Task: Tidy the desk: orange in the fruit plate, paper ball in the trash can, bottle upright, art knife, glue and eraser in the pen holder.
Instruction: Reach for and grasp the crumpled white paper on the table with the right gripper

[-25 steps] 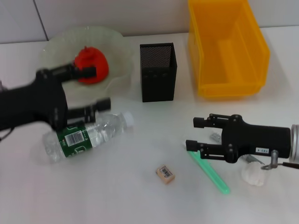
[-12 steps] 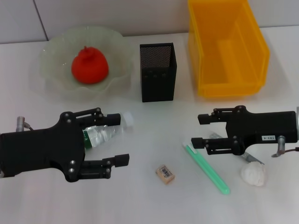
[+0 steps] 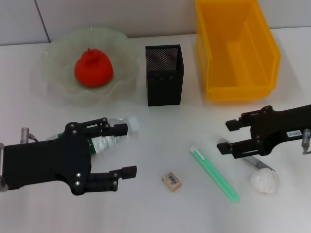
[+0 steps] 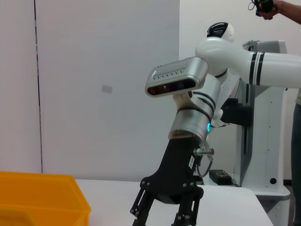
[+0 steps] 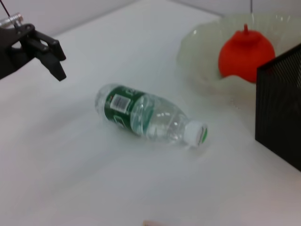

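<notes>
Bottle (image 3: 109,137) beneath open left gripper (image 3: 124,150)

No words read clearly; barcodes show on the bottle (image 5: 146,115) label and eraser (image 3: 172,180), tiny illegible print on right gripper (image 3: 233,137)

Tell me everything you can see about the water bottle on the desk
The water bottle is clear plastic with a green label bearing a barcode and a white cap. It lies on its side on the white desk, cap toward the black mesh pen holder, in front of the fruit plate. It looks empty or nearly so. From the head view the open left gripper hides most of it; the right wrist view shows nothing touching it.
</notes>
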You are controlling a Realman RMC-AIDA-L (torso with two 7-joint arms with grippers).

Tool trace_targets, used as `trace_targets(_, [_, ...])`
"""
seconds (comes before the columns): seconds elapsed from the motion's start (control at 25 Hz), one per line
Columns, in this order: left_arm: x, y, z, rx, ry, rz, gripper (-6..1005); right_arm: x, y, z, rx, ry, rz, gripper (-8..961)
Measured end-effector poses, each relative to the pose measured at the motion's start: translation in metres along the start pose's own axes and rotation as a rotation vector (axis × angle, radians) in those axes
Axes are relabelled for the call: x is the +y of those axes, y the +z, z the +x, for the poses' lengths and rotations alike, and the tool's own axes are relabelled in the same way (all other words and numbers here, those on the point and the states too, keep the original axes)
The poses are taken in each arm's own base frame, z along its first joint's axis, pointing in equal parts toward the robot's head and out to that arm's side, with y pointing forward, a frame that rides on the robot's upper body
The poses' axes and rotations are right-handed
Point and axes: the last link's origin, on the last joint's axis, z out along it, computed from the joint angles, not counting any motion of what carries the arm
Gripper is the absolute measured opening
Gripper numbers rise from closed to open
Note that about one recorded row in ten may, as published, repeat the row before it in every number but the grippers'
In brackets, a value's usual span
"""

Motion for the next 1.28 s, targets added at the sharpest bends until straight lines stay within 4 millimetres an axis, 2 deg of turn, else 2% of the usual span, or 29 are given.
trace_targets(0.08, [0.0,0.0,-0.001,0.0,-0.002,0.0,786,0.004,-0.007,-0.006,0.047,0.0,0.02,708])
trace_targets(0.36, [0.003,0.0,-0.003,0.005,0.015,-0.005,786,0.008,-0.018,-0.011,0.132,0.032,0.061,708])
trace_targets(0.48, [0.004,0.002,-0.006,0.008,0.001,-0.009,785,0.011,-0.024,-0.013,0.219,0.054,0.108,707])
trace_targets(0.88, [0.006,0.005,-0.011,0.02,0.005,-0.015,785,0.018,-0.019,-0.01,0.413,0.113,0.146,707])
trace_targets(1.28, [0.008,0.006,-0.013,0.021,0.012,-0.023,785,0.017,-0.013,-0.009,0.472,0.108,0.17,706])
